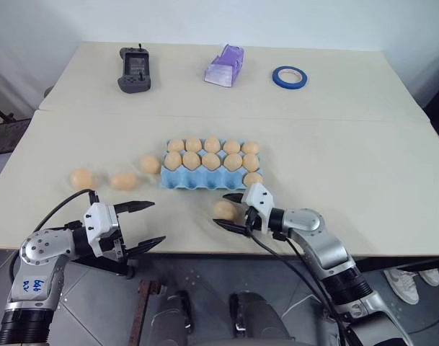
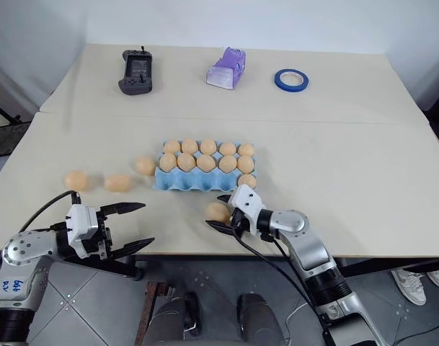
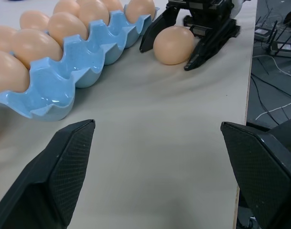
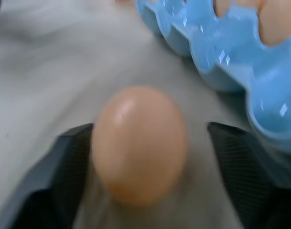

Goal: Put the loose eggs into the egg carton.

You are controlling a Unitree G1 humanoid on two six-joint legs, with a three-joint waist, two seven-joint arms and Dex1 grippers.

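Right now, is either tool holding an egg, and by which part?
None held yet. The right tool brackets a loose egg on the table, a gap showing beside it. The left tool is open.

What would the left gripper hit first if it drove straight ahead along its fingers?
Probably the loose egg between the right gripper's fingers; bare table lies before it. The egg carton sits just beside that line.

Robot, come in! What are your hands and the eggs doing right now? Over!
Left gripper open, empty. Right gripper straddling pale tan egg, gap on one side. Light blue carton: near row mostly empty. Three eggs loose left of it.
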